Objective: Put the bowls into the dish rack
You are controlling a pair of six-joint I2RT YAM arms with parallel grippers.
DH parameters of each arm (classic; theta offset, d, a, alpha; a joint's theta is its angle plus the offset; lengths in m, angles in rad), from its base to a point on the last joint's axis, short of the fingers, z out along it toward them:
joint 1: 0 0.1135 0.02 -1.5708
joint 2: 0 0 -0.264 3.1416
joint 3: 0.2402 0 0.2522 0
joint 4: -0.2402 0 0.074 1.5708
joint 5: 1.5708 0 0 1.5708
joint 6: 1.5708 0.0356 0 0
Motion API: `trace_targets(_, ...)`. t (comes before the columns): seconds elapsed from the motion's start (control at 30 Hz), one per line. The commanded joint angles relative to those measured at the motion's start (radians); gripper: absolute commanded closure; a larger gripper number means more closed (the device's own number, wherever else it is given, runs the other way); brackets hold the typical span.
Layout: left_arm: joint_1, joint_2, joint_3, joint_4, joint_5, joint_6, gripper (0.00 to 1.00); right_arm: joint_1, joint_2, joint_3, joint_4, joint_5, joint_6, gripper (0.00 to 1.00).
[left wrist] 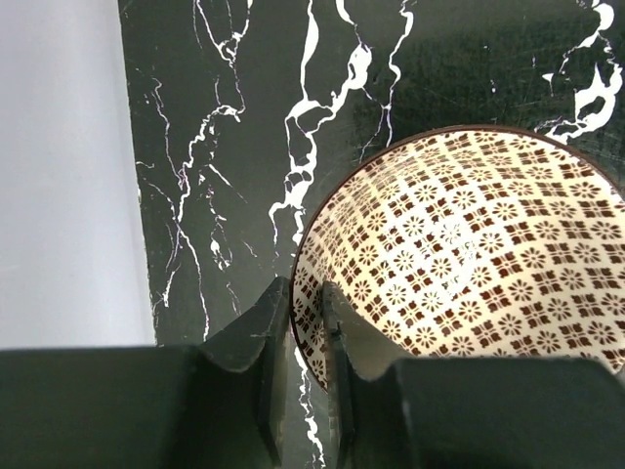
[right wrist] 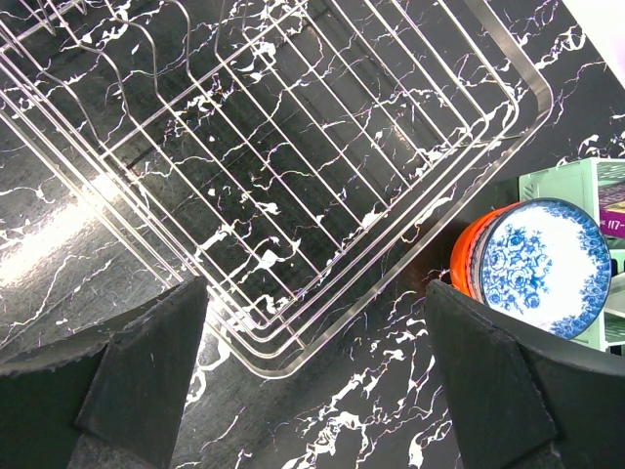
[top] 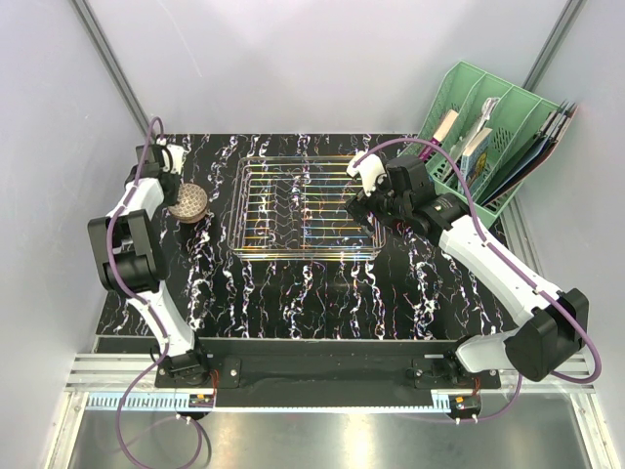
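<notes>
Here left gripper pinches the patterned bowl by its rim; right gripper jaws spread wide.

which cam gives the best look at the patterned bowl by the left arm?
Left wrist: the patterned bowl fills the frame, its rim between the left hand fingers. Top external shows only a small disc beside the dish rack, at its left end. Right wrist misses it entirely.

A green slotted plastic file organiser holding folders stands at the far right of the black white-veined desk.
</notes>
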Motion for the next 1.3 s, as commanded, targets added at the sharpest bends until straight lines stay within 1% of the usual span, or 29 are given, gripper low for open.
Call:
trace_targets(0.0, 0.0, -0.068, 0.046, -0.034, -0.03, 0.012, 1.0, 0.008, -0.014, 0.018, 0.007, -0.014, 0.008, 0.0)
trace_targets(0.3, -0.006, -0.096, 0.044, -0.037, -0.04, -0.006, 1.0, 0.008, -0.015, 0.021, 0.007, -0.011, 0.006, 0.0)
trace_targets(0.67, -0.036, -0.203, 0.052, -0.064, 0.094, -0.034, 1.0, 0.01, 0.005, 0.055, 0.003, -0.009, 0.011, 0.0)
trace_targets(1.03, -0.047, -0.214, 0.049, -0.073, 0.095, -0.037, 1.0, 0.007, 0.017, 0.078, -0.011, -0.022, 0.017, 0.0)
trace_targets(1.27, -0.046, -0.263, 0.067, -0.074, 0.132, -0.057, 1.0, 0.01, 0.028, 0.081, -0.013, -0.026, 0.02, 0.0)
